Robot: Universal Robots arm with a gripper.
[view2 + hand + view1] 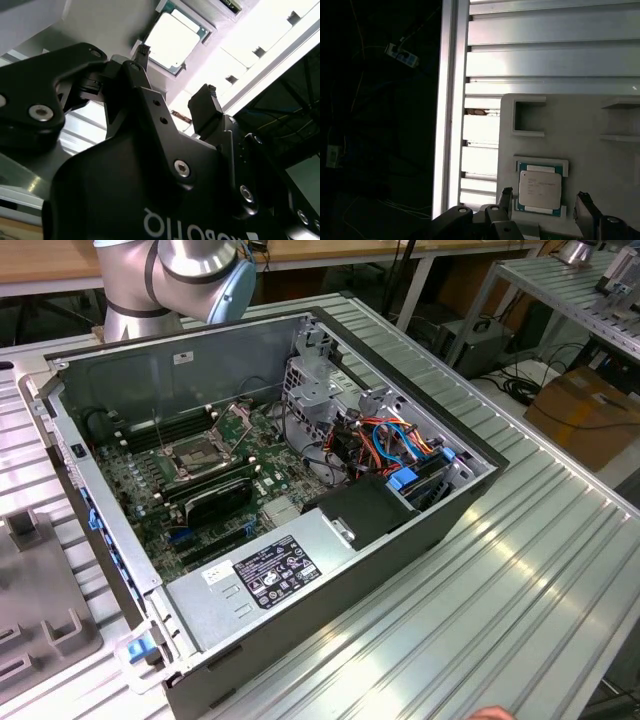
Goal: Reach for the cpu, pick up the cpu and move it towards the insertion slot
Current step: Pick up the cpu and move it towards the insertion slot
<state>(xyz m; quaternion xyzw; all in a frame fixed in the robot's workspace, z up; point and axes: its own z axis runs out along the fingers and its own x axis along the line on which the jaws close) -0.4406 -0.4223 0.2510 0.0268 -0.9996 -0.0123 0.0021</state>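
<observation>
Evidently reaching, the tool (544, 196) hangs open above the cpu (540, 189), and a grasp calls for a square descent astride it.

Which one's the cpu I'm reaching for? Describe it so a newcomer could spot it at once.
On the ribbed aluminium table lies a flat grey fixture plate. In the first wrist view the cpu sits in a raised frame on that plate, flanked by the fingers of the open gripper. It is the pale silver square with a green edge; the bracket beside it holds nothing.
</observation>
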